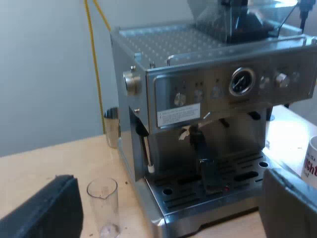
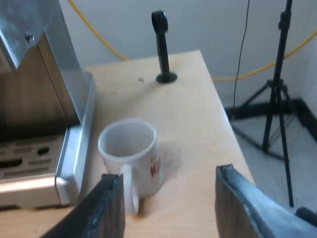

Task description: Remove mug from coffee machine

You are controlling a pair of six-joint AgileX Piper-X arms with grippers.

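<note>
Pale wooden tabletop (image 2: 195,114), bare-grained, with a few dark specks beside the measuring glass; it ended at a straight edge above a grey floor (image 2: 297,163). Plain light wall (image 1: 44,74) behind, dark skirting at its foot. Yellow cable (image 1: 94,59) ran down the wall and looped behind the table. Black tripod (image 2: 277,84) stood on the floor, off the table.

Item: espresso machine (image 1: 198,114), brushed steel, round gauge on its face, bean hopper (image 1: 237,17) on top, slotted drip tray at its base.
Item: metal holder (image 1: 205,166), locked into the machine's front, dark handle pointing outward, end showing over the tray.
Item: measuring glass (image 1: 102,203), clear, upright on the table near the machine's corner.
Item: steel jug (image 1: 112,126), upright on the table beside the machine's side wall.
Item: tamper (image 2: 161,44), black knob, upright on the table, well apart from the mug.
Item: mug (image 2: 131,158), white with red lettering, upright, interior looked empty; stood on the tabletop just beside the drip tray's outer edge, not on the tray.

Left gripper (image 1: 168,198): jaws wide apart, holding nothing, facing the machine's front.
Right gripper (image 2: 168,176): jaws apart, holding nothing; the mug's handle sat by one finger (image 2: 111,203), contact not discernible.
</note>
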